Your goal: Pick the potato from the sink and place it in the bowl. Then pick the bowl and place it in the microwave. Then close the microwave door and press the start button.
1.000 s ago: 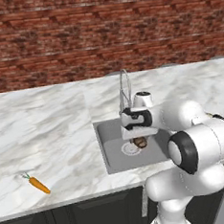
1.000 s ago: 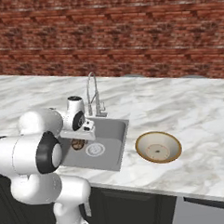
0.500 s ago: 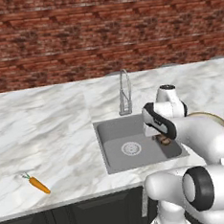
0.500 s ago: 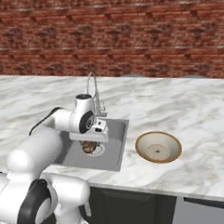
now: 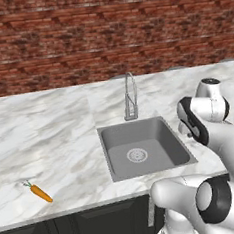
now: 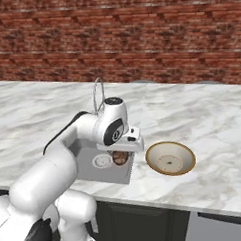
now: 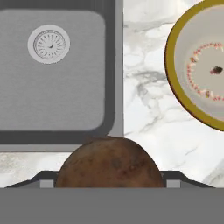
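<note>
My gripper [image 6: 120,154] is shut on the potato [image 6: 119,158], a dark brown lump held above the right rim of the sink [image 6: 90,164]. In the hand view the potato [image 7: 109,164] sits between my fingertips, over the marble strip between the grey sink [image 7: 57,96] and the bowl [image 7: 197,65]. The tan bowl [image 6: 182,157], cream inside with a brown rim, stands on the counter just right of the gripper and holds nothing. From the left base view the sink [image 5: 158,135] has only its drain in it. The microwave and its door are out of view.
A curved steel faucet [image 5: 131,100] rises behind the basin. An orange carrot [image 5: 40,192] lies on the counter at the front left. A brick wall backs the marble counter [image 6: 213,122], which runs wide past the bowl.
The arm has swung right from over the sink's middle to its right rim, carrying the potato up and toward the bowl. The jaws have kept the same width.
</note>
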Controlling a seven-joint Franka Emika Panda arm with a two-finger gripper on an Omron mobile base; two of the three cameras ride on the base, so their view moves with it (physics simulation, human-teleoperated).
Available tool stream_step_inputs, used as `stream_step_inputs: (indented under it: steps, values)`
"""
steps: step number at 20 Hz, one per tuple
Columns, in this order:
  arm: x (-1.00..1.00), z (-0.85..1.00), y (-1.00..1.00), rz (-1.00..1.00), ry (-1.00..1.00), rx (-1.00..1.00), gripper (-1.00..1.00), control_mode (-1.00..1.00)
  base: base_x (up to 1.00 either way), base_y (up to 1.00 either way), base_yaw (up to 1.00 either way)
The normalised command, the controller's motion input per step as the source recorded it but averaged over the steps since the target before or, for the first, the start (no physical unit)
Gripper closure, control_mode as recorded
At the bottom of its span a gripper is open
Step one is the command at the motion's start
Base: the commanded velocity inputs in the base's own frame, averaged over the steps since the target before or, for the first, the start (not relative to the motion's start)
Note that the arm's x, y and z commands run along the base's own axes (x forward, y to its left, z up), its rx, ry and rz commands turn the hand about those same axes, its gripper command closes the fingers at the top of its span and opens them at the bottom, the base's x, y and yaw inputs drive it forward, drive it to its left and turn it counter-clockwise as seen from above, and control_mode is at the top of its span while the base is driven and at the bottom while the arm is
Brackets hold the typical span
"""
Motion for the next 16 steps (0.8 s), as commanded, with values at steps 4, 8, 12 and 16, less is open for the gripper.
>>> stream_step_inputs:
  steps: [4, 8, 12, 16]
  values:
    - [0.07, 0.27, -1.00, 0.00, 0.00, 0.00, 1.00, -1.00, 0.00, 0.00, 0.00]
    - [0.27, 0.02, -0.91, 0.00, 0.01, 0.00, 1.00, -1.00, 0.00, 0.00, 0.00]
    - [0.34, -0.43, -0.44, 0.00, 0.01, -0.03, 1.00, -1.00, 0.00, 0.00, 0.00]
    - [0.44, -0.44, -0.18, 0.03, -0.07, -0.07, 1.00, -1.00, 0.00, 0.00, 0.00]
